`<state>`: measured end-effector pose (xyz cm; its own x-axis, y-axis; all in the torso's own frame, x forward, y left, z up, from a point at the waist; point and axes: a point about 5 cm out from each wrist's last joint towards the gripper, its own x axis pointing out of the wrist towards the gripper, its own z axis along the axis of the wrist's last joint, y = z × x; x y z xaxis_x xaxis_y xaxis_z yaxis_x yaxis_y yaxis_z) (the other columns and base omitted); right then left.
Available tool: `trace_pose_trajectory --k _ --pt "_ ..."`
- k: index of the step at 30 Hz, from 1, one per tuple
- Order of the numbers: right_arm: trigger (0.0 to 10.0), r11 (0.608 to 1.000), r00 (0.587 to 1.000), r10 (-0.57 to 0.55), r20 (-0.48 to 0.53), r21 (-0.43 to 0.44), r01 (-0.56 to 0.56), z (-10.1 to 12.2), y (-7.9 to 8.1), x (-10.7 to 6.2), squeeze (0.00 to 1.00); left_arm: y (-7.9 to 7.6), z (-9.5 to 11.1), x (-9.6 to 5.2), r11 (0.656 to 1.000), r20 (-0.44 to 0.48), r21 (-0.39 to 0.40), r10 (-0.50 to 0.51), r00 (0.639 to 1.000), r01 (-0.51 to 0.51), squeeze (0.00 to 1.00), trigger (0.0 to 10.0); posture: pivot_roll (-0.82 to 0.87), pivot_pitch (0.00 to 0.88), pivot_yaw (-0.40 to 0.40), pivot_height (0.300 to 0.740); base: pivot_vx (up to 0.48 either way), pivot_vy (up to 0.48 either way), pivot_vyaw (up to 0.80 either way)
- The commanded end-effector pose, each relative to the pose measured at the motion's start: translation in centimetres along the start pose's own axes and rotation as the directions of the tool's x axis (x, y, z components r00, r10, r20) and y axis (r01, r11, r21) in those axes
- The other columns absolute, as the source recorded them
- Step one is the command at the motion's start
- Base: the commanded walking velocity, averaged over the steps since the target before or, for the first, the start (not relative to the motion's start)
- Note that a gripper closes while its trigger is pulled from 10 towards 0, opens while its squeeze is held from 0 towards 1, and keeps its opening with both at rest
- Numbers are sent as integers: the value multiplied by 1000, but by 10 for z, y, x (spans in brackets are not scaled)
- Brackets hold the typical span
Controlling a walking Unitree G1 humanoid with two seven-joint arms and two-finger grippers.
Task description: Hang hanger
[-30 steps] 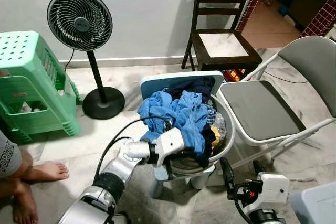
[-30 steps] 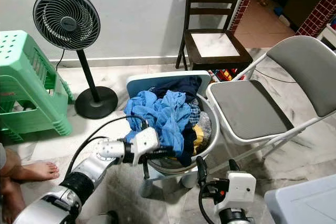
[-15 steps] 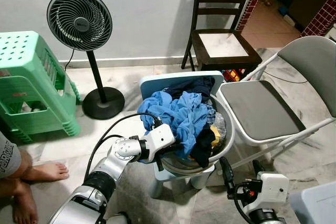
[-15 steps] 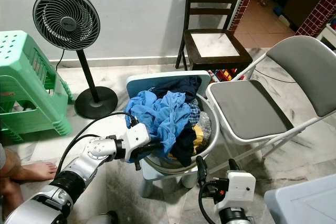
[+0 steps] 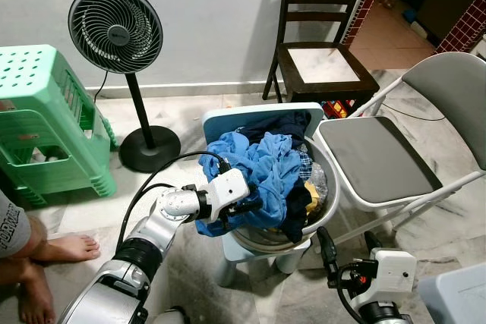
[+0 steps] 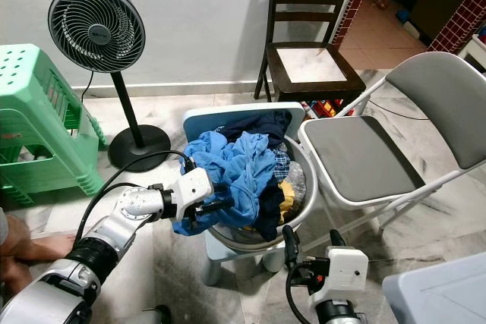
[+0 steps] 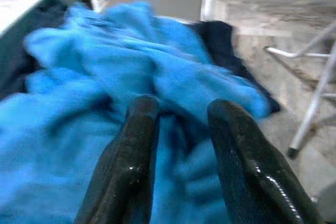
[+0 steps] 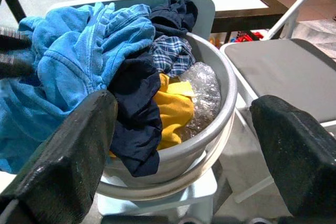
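A grey basin (image 5: 331, 187) heaped with clothes stands on a light blue stool (image 5: 228, 116) in front of me. On top lies a crumpled blue garment (image 5: 260, 163), with dark navy, checked and yellow pieces beside it (image 8: 169, 106). My left gripper (image 5: 247, 206) is at the basin's left rim, shut on a fold of the blue garment (image 7: 105, 77), which hangs over the rim. My right gripper (image 5: 348, 252) is low in front of the basin, open, its fingers (image 8: 63, 150) wide apart and holding nothing.
A grey folding chair (image 5: 376, 157) stands close to the right of the basin, a dark wooden chair (image 5: 323, 62) behind it. A standing fan (image 5: 115, 28) and a green plastic stool (image 5: 42, 111) are at the left. A person's bare feet (image 5: 64, 248) rest at lower left.
My left gripper has drawn back to the left from the basin's front, pulling the blue garment out over the left rim. The right gripper has stayed put.
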<state>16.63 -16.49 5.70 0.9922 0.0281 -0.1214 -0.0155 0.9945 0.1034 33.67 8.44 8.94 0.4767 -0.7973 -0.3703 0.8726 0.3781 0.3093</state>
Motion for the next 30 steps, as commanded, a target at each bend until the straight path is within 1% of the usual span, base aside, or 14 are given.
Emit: trace_pose_trajectory --k 1,2,3,5,9,10,12,20,24,25,27,30 --pt "10000 1000 1000 -11 -27 -5 11 -5 -3 -3 0 3 3 3 1000 -13 -19 21 1000 -21 1000 10000 36 148 -99 740 0 0 0" --pt "10000 1000 1000 -13 -27 -6 12 -5 -4 -3 0 6 7 7 998 -17 -51 25 1000 -25 1000 10000 34 148 -98 740 0 0 0" --pt "10000 1000 1000 -13 -27 -6 13 -5 -4 -4 0 7 9 8 998 -19 -54 23 1000 -24 1000 10000 34 148 -98 740 0 0 0" --pt "10000 1000 1000 -14 -27 -7 14 -5 -3 -4 0 7 14 13 999 -23 -40 9 1000 -10 1000 10000 31 148 -98 740 0 0 0" --pt "10000 1000 999 -19 -26 -7 19 -4 -3 -5 0 4 18 18 999 -42 -13 -35 999 35 1000 10000 13 149 -86 740 0 0 0" --pt "10000 1000 999 -26 -28 -8 25 -5 -3 -7 0 1 19 21 998 -45 4 -63 997 63 1000 10000 9 149 -86 740 0 0 0" --pt "10000 999 999 -32 -32 -6 32 -6 -3 -9 0 -2 22 25 996 -44 9 -87 995 88 1000 10000 2 152 -81 740 0 0 0" --pt "10000 999 999 -41 -33 -2 41 -7 -2 -12 0 -8 23 30 990 -72 30 -133 988 136 1000 10000 -6 153 -73 740 0 0 0" --pt "10000 999 998 -45 -33 -2 45 -7 -2 -13 0 -9 24 31 984 -98 74 -158 983 165 1000 10000 -7 154 -72 740 0 0 0" --pt "10000 999 998 -46 -33 -2 46 -7 -2 -13 0 -8 26 31 979 -103 107 -161 982 172 1000 10000 -8 155 -72 740 0 0 0" --pt "10000 999 998 -47 -32 -1 47 -6 -2 -13 0 -8 27 31 972 -114 148 -164 980 180 1000 10000 -7 156 -71 740 0 0 0" --pt "10000 999 998 -49 -32 -3 49 -6 -3 -13 0 -7 30 32 972 -108 156 -161 981 177 1000 10000 -5 157 -71 740 0 0 0"
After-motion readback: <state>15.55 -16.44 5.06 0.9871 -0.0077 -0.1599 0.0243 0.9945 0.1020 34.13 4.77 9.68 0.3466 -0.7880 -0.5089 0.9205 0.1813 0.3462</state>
